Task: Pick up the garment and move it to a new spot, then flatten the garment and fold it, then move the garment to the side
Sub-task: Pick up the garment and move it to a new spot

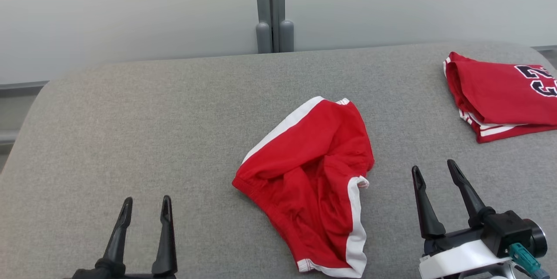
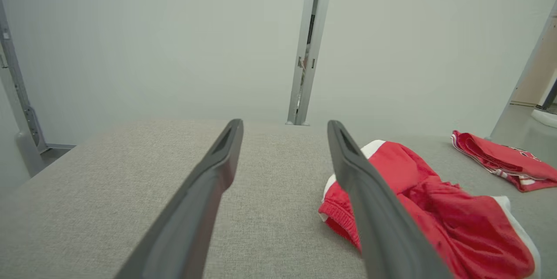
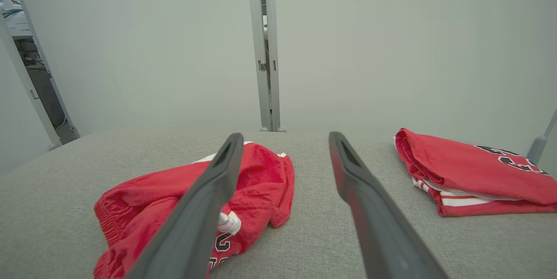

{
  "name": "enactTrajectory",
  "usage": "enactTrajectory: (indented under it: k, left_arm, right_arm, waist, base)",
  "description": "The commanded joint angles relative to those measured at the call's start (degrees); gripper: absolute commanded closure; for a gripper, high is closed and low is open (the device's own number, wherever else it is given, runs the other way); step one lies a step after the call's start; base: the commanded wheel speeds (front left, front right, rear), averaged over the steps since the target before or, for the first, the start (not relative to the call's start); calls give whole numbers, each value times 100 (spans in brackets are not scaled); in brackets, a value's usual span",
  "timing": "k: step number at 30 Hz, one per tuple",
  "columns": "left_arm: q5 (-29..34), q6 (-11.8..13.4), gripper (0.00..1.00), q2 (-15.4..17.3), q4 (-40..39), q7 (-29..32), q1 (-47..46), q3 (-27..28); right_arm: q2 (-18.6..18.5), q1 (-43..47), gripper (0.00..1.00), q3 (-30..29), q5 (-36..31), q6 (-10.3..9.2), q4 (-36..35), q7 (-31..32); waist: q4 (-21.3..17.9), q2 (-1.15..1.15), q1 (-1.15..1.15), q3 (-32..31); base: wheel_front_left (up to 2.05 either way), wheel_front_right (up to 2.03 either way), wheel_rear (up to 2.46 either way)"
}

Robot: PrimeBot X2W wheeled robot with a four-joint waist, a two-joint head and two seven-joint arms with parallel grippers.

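A crumpled pair of red shorts with white side stripes, the garment (image 1: pixel 311 183), lies in the middle of the grey cloth-covered table (image 1: pixel 152 131). The left wrist view has the garment (image 2: pixel 439 209) at lower right, and the right wrist view has the garment (image 3: pixel 182 200) at lower left. My left gripper (image 1: pixel 146 209) stands open at the lower left, well left of the garment and empty. On the garment's right my right gripper (image 1: pixel 434 169) is open too, a short gap from the cloth, with nothing between its fingers.
A folded red jersey (image 1: pixel 504 96) with white trim and dark numbers lies at the table's far right. Behind the table stands a pale wall with a grey upright post (image 1: pixel 273 9). The table's rounded far corners curve off at left and right.
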Motion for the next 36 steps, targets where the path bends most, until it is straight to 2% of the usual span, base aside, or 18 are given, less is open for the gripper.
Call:
enactTrajectory:
  k: [1,7,14,36]
  left_arm:
    - [85,-66,0,-76,-47,-14,165,144]
    - [206,-231,0,-203,-17,-15,395,445]
    - [47,-137,0,-209,0,-15,341,450]
    - [471,-235,0,-209,204,-15,213,485]
  right_arm:
    - [17,103,0,-37,23,-5,11,3]
    - [47,277,0,-129,8,-4,44,3]
    - [71,300,0,-173,-6,-5,81,3]
    - [97,288,0,-94,28,-4,159,3]
  waist:
    - [-14,0,0,-63]
    - [-8,0,0,-131]
    - [29,0,0,-158]
    - [40,0,0,-151]
  base:
    - [0,0,0]
    - [0,0,0]
    - [0,0,0]
    - [0,0,0]
